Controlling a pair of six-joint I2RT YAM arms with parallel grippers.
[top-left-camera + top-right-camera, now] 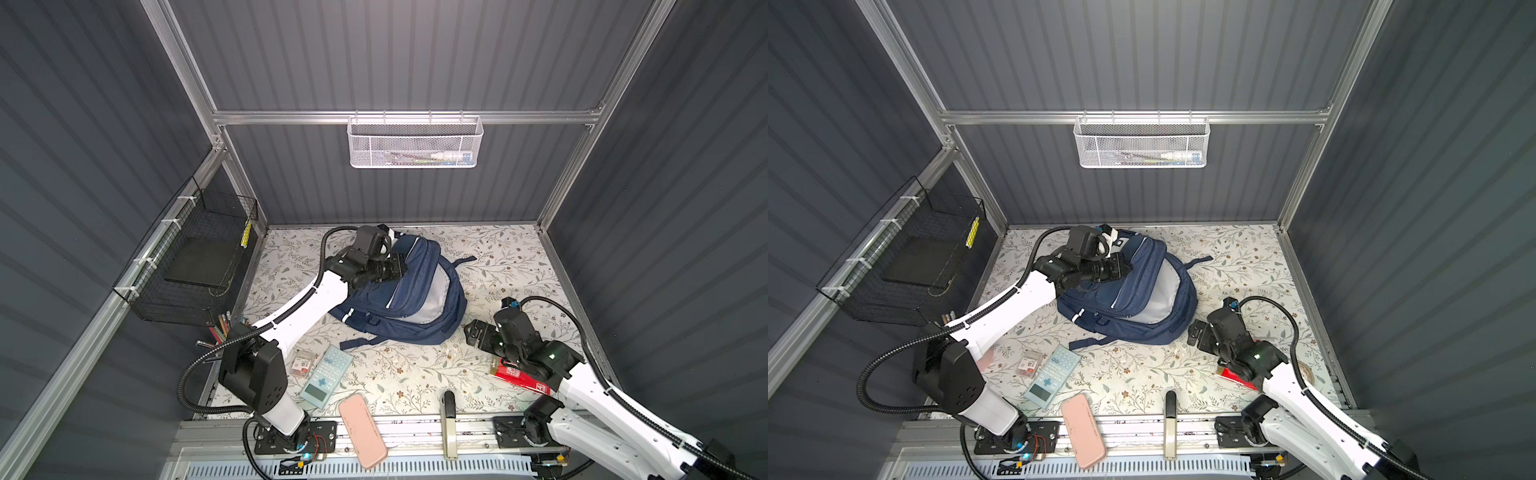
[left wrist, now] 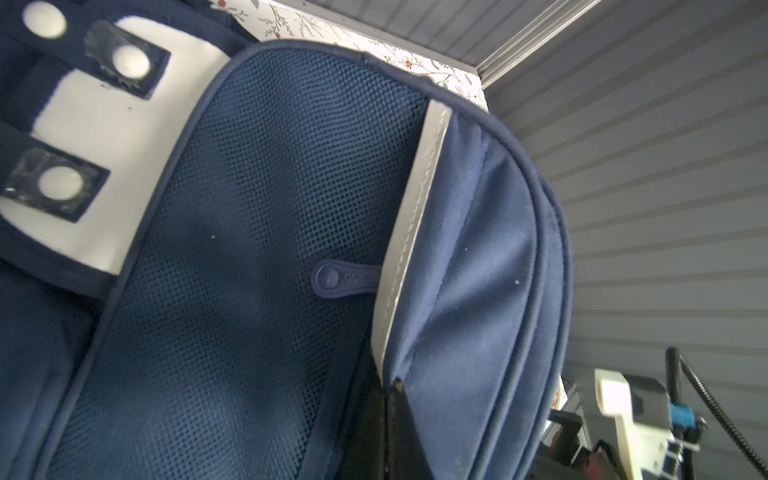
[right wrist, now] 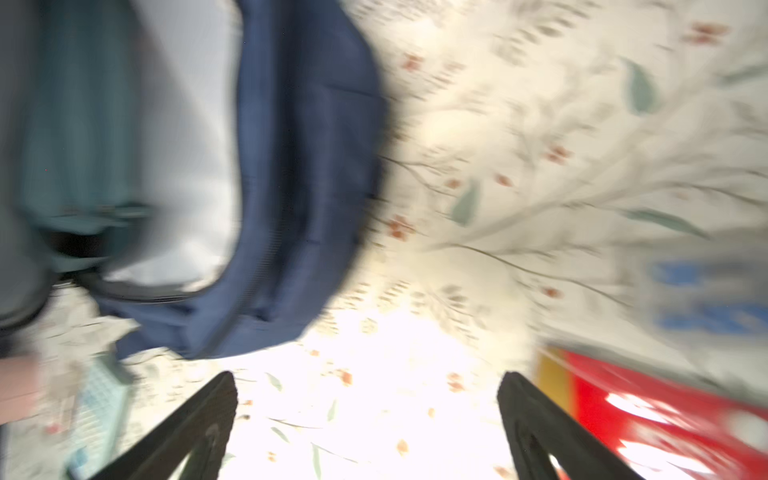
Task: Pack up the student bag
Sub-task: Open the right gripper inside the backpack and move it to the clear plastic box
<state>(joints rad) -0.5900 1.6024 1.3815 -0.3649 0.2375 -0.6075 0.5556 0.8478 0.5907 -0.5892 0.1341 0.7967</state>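
Navy fabric student bag point(image 1: 409, 291) lies slumped mid-bench, toward the back wall. Its main compartment gapes and pale grey lining shows. The floral-covered bench point(image 1: 511, 257) is under it.

The left gripper point(image 1: 398, 268) is at the bag's upper edge. In the left wrist view its jaws are closed on a fold of bag fabric beside a grey stripe.

The right gripper point(image 1: 476, 332) is just right of the bag and not touching it. Its jaws are spread wide with nothing between them; the right wrist view is blurred.

A red package point(image 1: 519, 378) lies partly under the right arm. A teal calculator point(image 1: 326, 376) and a small clear box point(image 1: 302, 363) lie front left. A pink case point(image 1: 362, 430) overhangs the bench's front edge. Pencils point(image 1: 222, 326) are in the left corner. A black wire basket point(image 1: 195, 257) hangs on the left wall and a white mesh basket point(image 1: 415, 141) on the back rail.
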